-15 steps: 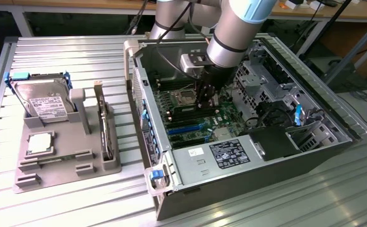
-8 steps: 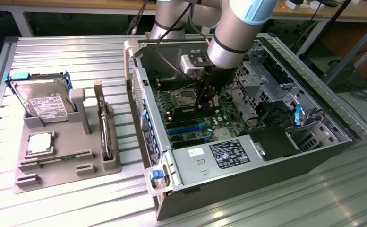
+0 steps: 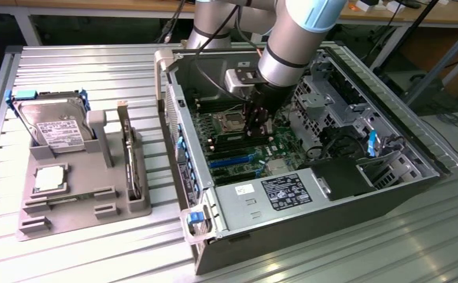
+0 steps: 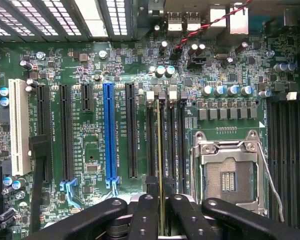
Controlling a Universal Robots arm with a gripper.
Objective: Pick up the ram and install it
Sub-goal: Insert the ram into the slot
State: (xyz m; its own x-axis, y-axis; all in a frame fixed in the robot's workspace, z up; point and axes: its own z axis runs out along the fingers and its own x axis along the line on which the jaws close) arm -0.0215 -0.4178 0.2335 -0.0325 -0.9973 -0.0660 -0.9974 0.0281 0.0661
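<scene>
- Pinching the ram [image 4: 160, 165] between them, the two black fingers [image 4: 147, 215] of the gripper [image 4: 161, 197] are pressed against its flat sides, so the wrist view sees the stick edge-on as a thin yellow-green line.
- That line runs along the group of narrow dark memory slots [image 4: 177, 145], parallel to them; whether the stick is seated in a slot or just above one, I cannot tell.
- Just beside the slots lies the open processor socket [image 4: 229, 175] with its silver frame.
- On the other side of the ram stand the long card slots, one of them blue [image 4: 108, 130] and, farther off, a white one [image 4: 18, 125], all on the green motherboard [image 4: 90, 65].
- In the exterior view the arm [image 3: 292, 47] reaches down from the far side into the open computer case [image 3: 307, 194], with the gripper [image 3: 258, 127] low over the board near the middle of the case.
- Beside the case, to the exterior view's left, a grey tray [image 3: 79, 218] sits on the ribbed metal table [image 3: 71, 65].
- The tray's far end carries a hard drive [image 3: 56, 127] with a white label, and nearer lies a small square silver processor chip [image 3: 49, 177].
</scene>
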